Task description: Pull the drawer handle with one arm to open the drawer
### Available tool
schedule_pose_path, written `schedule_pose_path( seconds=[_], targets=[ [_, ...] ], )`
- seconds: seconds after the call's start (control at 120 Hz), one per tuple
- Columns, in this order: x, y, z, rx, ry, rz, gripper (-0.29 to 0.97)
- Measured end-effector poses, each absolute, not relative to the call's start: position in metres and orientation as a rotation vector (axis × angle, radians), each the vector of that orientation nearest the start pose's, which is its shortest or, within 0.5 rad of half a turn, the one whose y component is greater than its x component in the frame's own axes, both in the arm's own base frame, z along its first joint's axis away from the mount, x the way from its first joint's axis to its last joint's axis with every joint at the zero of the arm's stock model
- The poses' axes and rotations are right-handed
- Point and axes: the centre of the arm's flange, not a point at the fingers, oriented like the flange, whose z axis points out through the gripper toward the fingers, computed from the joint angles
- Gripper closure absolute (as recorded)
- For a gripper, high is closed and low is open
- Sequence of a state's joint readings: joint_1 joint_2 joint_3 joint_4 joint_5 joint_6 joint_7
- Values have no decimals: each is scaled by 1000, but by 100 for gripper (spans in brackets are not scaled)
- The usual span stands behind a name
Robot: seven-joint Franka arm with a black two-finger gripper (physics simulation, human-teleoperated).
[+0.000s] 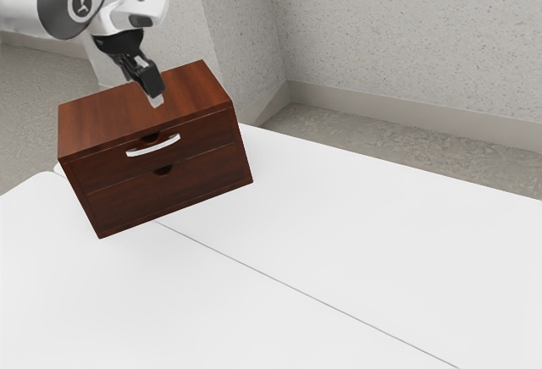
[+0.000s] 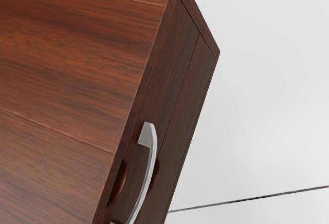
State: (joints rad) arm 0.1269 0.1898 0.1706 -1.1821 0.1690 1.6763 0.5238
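Observation:
A dark brown wooden cabinet with two drawers stands on the white table at the exterior view's left. The upper drawer carries a curved silver handle and sits flush with the cabinet front. My gripper hangs just over the cabinet's top, close to its front edge and a little above the handle, apart from it. In the wrist view the cabinet top lies under my hand, and the handle shows on the drawer front past the edge.
The lower drawer has a finger recess with no handle on it. A thin seam runs across the table. Open tabletop stretches in front of the cabinet. Grey walls and floor lie behind.

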Motion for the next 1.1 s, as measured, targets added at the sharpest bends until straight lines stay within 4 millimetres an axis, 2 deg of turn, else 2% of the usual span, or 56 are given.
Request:
schedule_pose_path(
  seconds=[0.067,0.167,0.267,0.417,0.742,0.975,1.1],
  targets=[
    [596,185,694,-2791,385,-287,9],
    [601,189,681,-2751,489,-303,17],
    [595,211,676,-2711,536,-303,22],
    [584,230,662,-2670,617,-297,25],
    [587,223,647,-2565,805,-272,29],
    [588,226,639,-2568,804,-252,30],
    [588,226,629,-2586,789,-236,34]
  ],
)
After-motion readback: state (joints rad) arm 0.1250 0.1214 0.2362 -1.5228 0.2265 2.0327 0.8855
